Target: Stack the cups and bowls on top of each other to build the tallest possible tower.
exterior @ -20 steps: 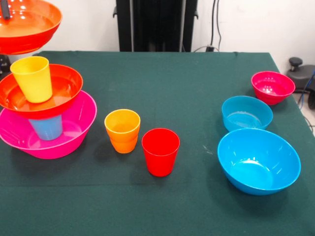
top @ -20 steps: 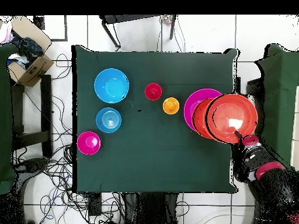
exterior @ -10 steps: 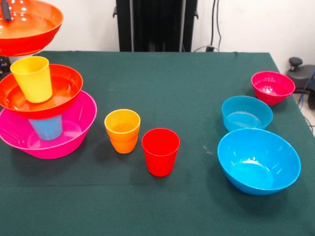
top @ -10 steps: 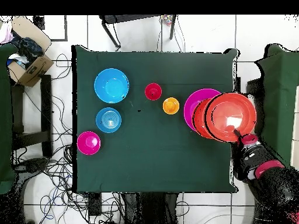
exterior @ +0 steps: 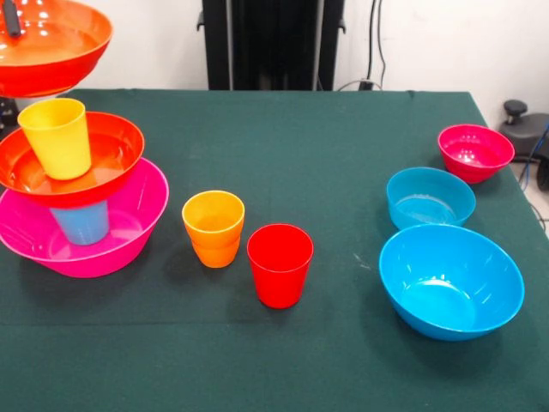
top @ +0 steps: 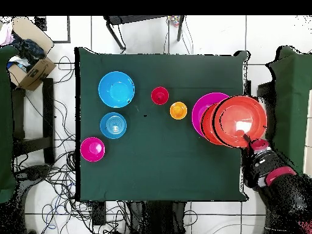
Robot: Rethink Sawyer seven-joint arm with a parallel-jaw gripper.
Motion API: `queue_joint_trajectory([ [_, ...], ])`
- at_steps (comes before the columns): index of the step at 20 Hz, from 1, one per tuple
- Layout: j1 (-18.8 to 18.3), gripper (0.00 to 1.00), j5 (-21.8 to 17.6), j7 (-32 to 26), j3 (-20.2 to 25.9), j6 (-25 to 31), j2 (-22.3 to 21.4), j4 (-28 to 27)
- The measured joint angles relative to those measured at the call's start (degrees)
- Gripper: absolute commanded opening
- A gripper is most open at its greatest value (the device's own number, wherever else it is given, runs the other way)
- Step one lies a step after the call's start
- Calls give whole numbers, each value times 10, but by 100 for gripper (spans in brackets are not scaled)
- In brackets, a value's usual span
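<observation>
Gripper [exterior: 10, 19] upper left, seemingly clamped on orange-red bowl [exterior: 51, 47] rim above yellow cup [exterior: 57, 137]; no readable labels.

Tower [exterior: 73, 184] at table edge: large pink bowl [exterior: 129, 227] at bottom, light blue cup [exterior: 81, 223] inside it, orange-red bowl [exterior: 107, 150] atop that, yellow cup [exterior: 56, 137] upright within. 2nd orange-red bowl [exterior: 51, 43] held aloft above (rim gripped). Loose: orange cup [exterior: 214, 228], red cup [exterior: 280, 264], large blue bowl [exterior: 451, 281], small blue bowl [exterior: 430, 196], magenta bowl [exterior: 475, 152], all upright.
</observation>
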Motion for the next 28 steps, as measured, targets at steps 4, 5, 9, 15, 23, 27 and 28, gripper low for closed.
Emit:
queue_joint_trajectory([
  [4, 1, 0, 0, 0, 2, 0, 2, 0],
  [5, 2, 0, 0, 0, 2, 0, 4, 0],
  [9, 5, 0, 0, 0, 2, 0, 20, 0],
  [15, 6, 0, 0, 0, 2, 0, 43, 0],
  [23, 7, 0, 0, 0, 2, 0, 65, 0],
  [27, 7, 0, 0, 0, 2, 0, 71, 0],
  [28, 7, 0, 0, 0, 2, 0, 72, 0],
])
